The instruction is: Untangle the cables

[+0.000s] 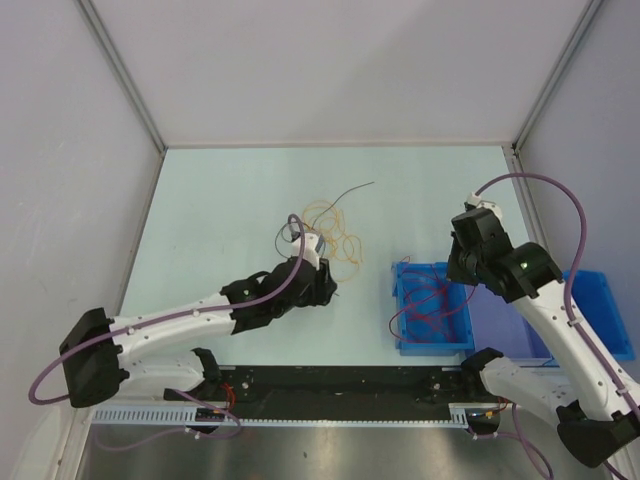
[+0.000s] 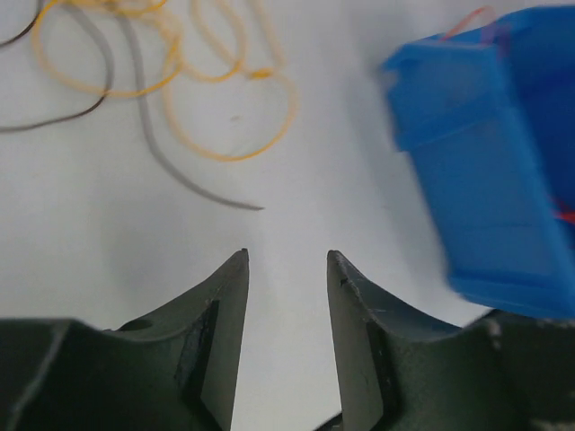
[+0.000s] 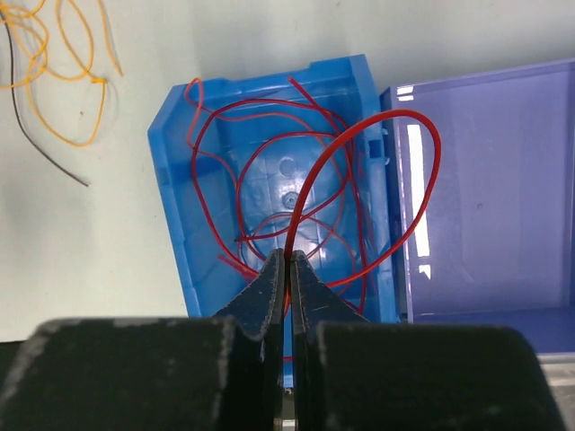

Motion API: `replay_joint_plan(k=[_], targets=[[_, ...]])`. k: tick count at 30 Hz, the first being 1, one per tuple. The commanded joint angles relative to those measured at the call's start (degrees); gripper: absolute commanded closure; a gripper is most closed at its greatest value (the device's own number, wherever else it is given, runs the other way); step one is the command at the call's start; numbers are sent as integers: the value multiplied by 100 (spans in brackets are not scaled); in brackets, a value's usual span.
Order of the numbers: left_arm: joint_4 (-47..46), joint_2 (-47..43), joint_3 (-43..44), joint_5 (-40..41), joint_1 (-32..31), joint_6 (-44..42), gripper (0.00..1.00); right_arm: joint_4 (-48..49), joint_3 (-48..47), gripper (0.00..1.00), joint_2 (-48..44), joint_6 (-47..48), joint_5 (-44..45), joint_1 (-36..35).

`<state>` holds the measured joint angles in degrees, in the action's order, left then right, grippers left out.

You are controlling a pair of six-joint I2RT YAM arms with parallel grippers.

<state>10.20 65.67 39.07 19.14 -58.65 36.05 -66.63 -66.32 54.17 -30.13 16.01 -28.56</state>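
Observation:
The cables [image 1: 335, 235] lie mid-table as loose orange loops with a dark wire trailing to the upper right. In the left wrist view the orange loops [image 2: 225, 99] and a grey wire [image 2: 180, 162] lie ahead of my open, empty left gripper [image 2: 287, 256], which hovers just below the bunch [image 1: 325, 285]. My right gripper [image 3: 290, 256] is shut on a red cable [image 3: 359, 135] that arches up over a blue bin [image 3: 171, 180] holding more red cable loops. In the top view the right gripper [image 1: 465, 270] is over that bin [image 1: 400, 310].
A second, purplish-blue bin [image 3: 485, 180] stands right beside the blue one, at the right [image 1: 600, 310]. The blue bin also shows at the right of the left wrist view [image 2: 485, 180]. Grey walls enclose the table on three sides.

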Motion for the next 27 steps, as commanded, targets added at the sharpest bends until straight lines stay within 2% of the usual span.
replay_joint_plan(k=[1, 10, 13, 16, 24, 26, 27], targets=[[-263, -151, 671, -102, -409, -19, 52, 177, 14, 100, 84, 104, 166, 297], [-1529, -406, 532, -1385, -691, -467, 27, 247, 49, 100, 76, 253, -19, 588], [-1766, -275, 540, -1807, -744, -643, 25, 265, 58, 100, 50, 279, -54, 597], [-1863, 58, 680, -2097, -831, -827, 25, 300, 58, 100, 23, 306, -98, 623], [-1749, 1008, 1365, -2133, -1113, -1153, 29, 335, 49, 100, -3, 367, -265, 711], [-1705, 1167, 1506, -2098, -1166, -1179, 32, 353, 49, 100, -3, 385, -317, 746], [-1688, 1298, 1646, -2072, -1218, -1188, 38, 361, 49, 100, -21, 394, -353, 755]])
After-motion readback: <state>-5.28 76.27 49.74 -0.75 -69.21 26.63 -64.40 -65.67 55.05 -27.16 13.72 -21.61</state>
